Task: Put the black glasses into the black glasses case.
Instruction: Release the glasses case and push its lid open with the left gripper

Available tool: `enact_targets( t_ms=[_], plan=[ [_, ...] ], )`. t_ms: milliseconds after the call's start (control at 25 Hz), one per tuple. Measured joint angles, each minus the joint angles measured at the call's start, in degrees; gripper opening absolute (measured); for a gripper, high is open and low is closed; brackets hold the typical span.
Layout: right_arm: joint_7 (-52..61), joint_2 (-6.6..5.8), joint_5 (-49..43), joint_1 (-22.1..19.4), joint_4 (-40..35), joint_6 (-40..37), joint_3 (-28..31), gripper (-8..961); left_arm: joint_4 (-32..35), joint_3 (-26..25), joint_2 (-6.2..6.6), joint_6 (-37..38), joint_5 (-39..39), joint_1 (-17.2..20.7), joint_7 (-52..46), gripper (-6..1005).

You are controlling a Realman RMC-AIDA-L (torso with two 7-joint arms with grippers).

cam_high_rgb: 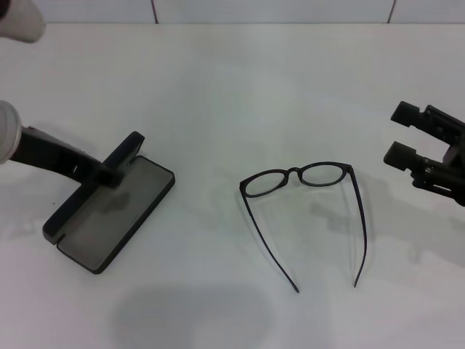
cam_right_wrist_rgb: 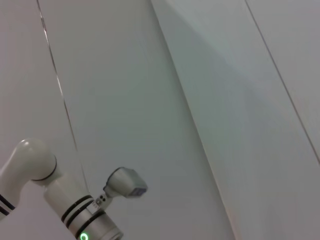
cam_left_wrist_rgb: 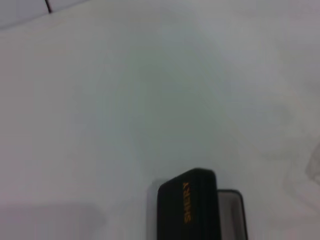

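Note:
The black glasses case [cam_high_rgb: 116, 214] lies open at the table's left, its grey lining facing up and its lid [cam_high_rgb: 128, 149] raised on edge. My left gripper [cam_high_rgb: 107, 175] reaches in from the left and is closing on the lid. The left wrist view shows the lid's outside [cam_left_wrist_rgb: 192, 205] with orange lettering, close to the camera. The black glasses [cam_high_rgb: 298, 177] rest in the middle of the table, with both temple arms unfolded and pointing towards me. My right gripper [cam_high_rgb: 401, 134] hovers open at the right edge, a hand's width right of the glasses, holding nothing.
The table top [cam_high_rgb: 218, 87] is white, and a tiled wall runs along its far edge. The right wrist view looks up at wall panels and a white arm joint [cam_right_wrist_rgb: 75, 210] with a green light.

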Motion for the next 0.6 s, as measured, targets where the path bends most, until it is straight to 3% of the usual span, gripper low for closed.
enact_targets(
  t_ms=[440, 600],
  plan=[
    [-0.6, 0.18, 0.0, -0.1, 0.2, 0.4, 0.0, 811, -5.5, 2.2, 0.03, -0.6, 2.4, -2.2, 0.9, 587],
    [-0.7, 0.20, 0.0, -0.1, 0.2, 0.4, 0.0, 811, -5.6, 3.8, 0.08, -1.5, 2.7, -2.3, 1.1, 430]
  ],
)
